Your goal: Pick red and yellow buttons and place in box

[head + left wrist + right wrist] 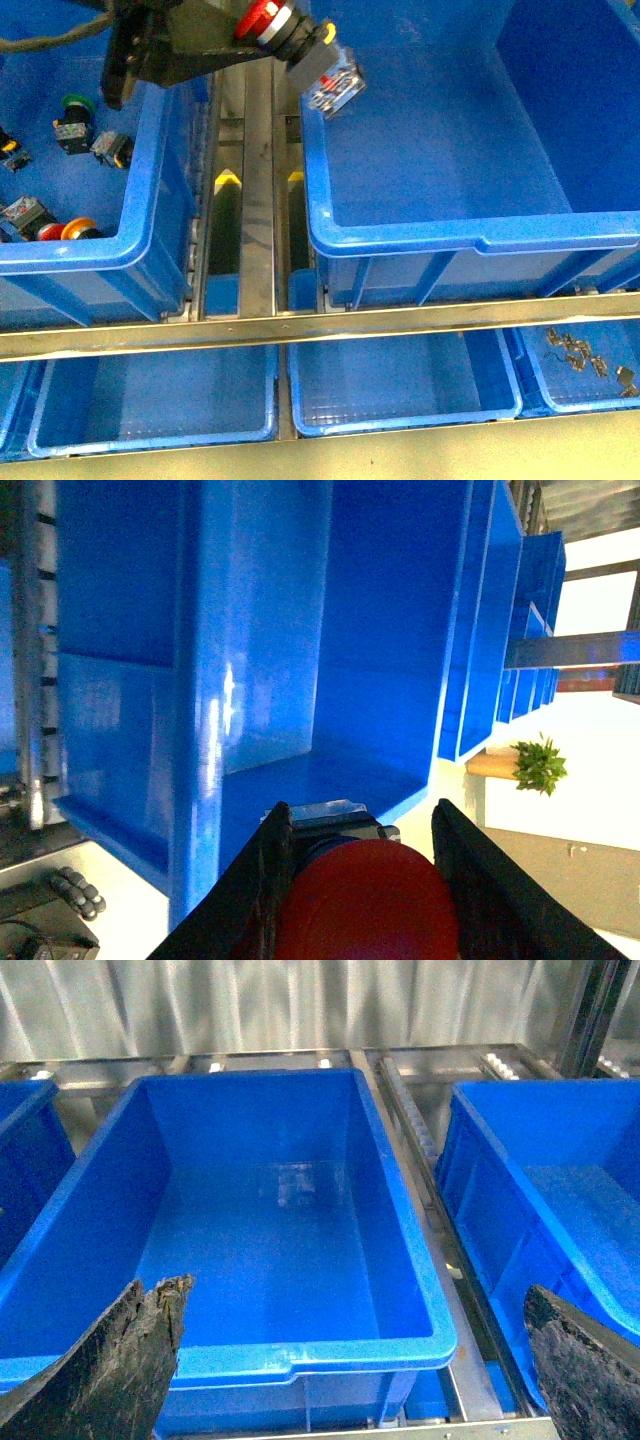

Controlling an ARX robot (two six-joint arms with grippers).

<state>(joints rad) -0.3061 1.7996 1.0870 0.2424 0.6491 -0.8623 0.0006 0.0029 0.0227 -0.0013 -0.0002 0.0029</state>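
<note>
My left gripper (245, 30) is shut on a red button (262, 22) at the top of the front view. The button's grey body (335, 85) hangs over the left rim of the box (470, 240), a deep blue crate with nothing in it. In the left wrist view the red cap (365, 900) fills the gap between the black fingers (255, 880) of the left gripper (360, 815), above a blue wall. My right gripper (355, 1340) is open, its worn fingers (130, 1360) wide apart before the box's rim (300, 1355). It does not show in the front view.
A second blue crate (140, 240) at the left holds several switches: a green-capped one (75, 103) and a red and an orange-capped one (62, 231). A metal rail (258, 200) runs between the crates. Shallow trays (400, 420) lie below; one holds small metal parts (585, 360).
</note>
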